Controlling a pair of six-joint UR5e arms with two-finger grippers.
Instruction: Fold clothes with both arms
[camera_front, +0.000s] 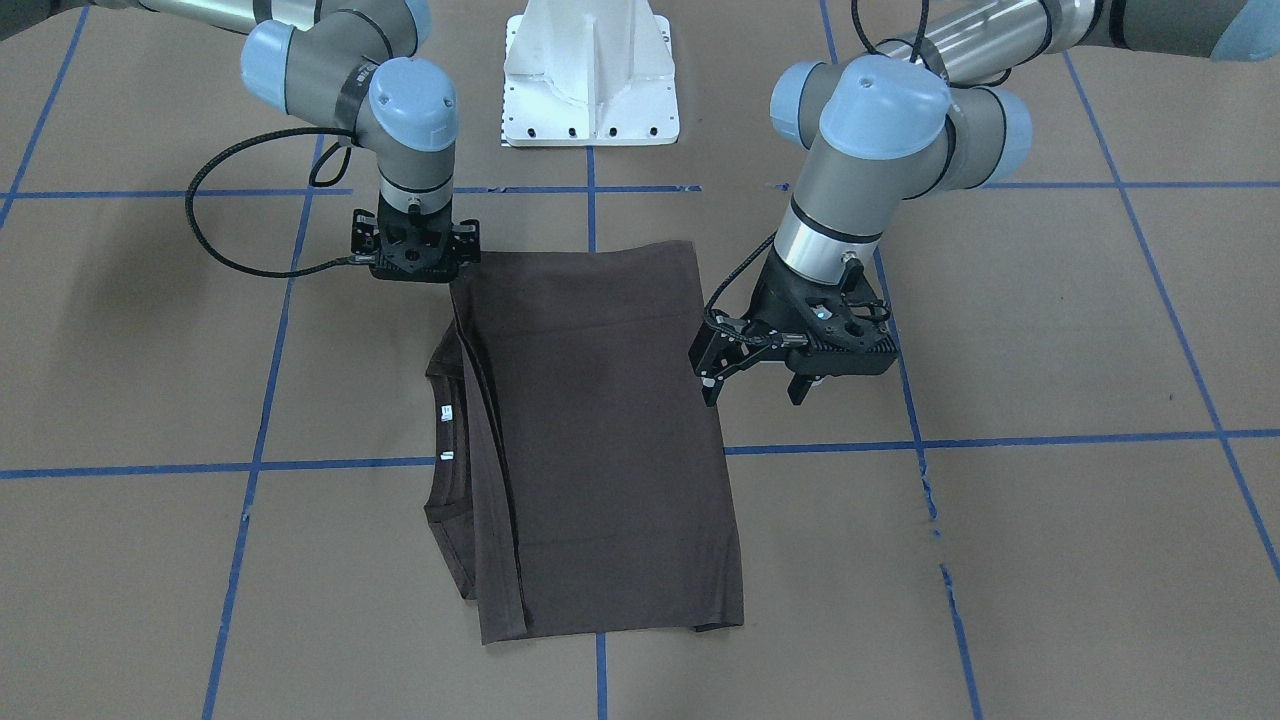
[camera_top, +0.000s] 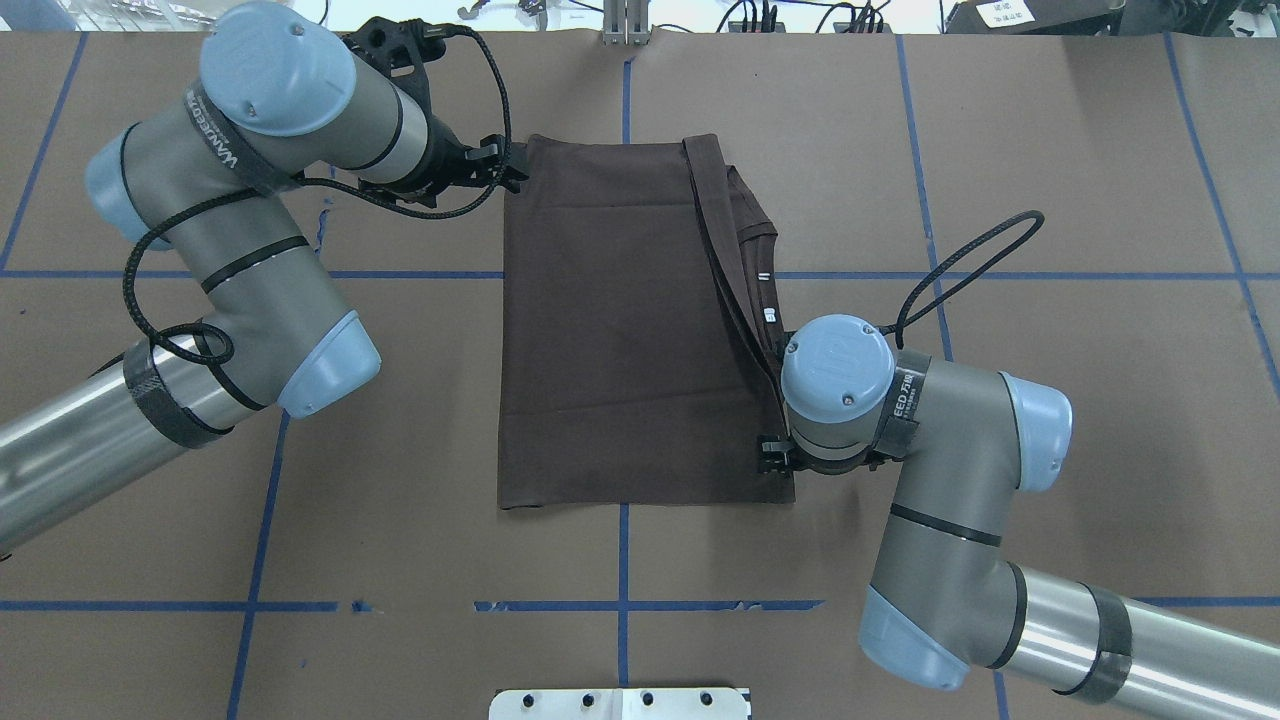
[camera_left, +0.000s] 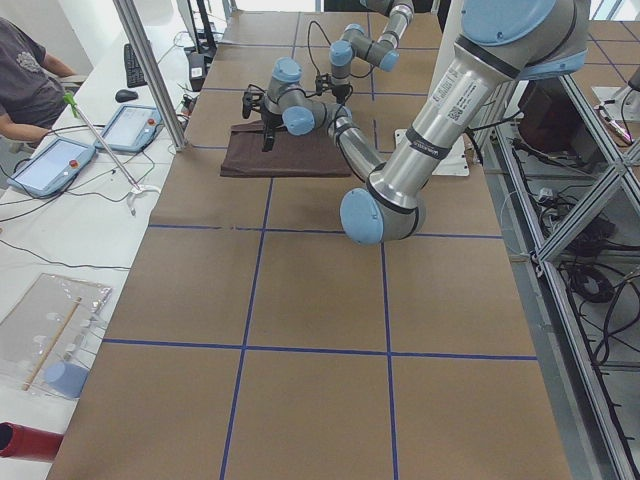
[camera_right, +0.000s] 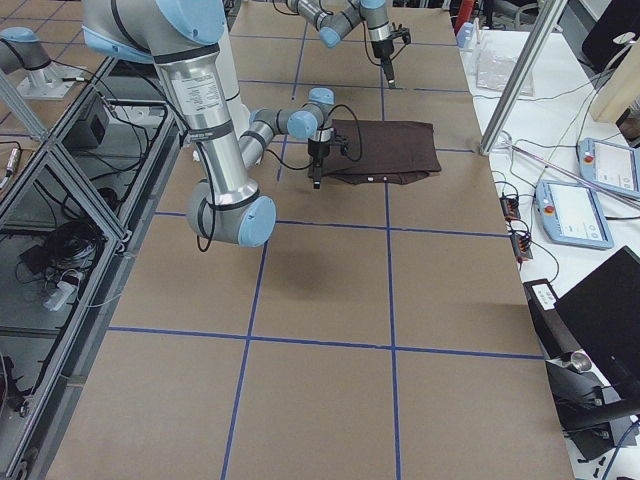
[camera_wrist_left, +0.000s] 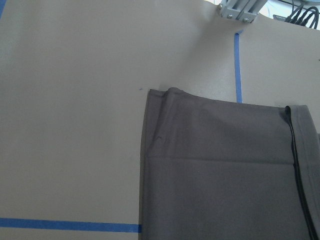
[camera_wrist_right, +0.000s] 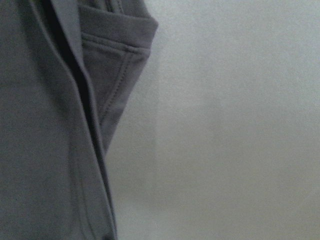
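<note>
The clothes are one dark brown T-shirt (camera_front: 600, 440), folded into a long rectangle on the brown table. Its collar (camera_front: 446, 412) with small white labels and a tucked sleeve peek out on the robot's right side. My left gripper (camera_front: 755, 395) hangs open and empty above the table, just off the shirt's left edge (camera_top: 505, 172). The left wrist view looks down on the shirt's far left corner (camera_wrist_left: 165, 95). My right gripper (camera_front: 415, 255) points straight down at the shirt's near right corner (camera_top: 775, 455). Its fingers are hidden under the wrist. The right wrist view shows close fabric (camera_wrist_right: 40, 150) and bare table.
The white pedestal base (camera_front: 590, 80) stands at the robot's edge of the table. Blue tape lines (camera_front: 820, 447) grid the brown table top. A side bench with tablets (camera_left: 50, 165), a metal post (camera_left: 150, 70) and a seated person (camera_left: 25, 80) lie beyond the far edge.
</note>
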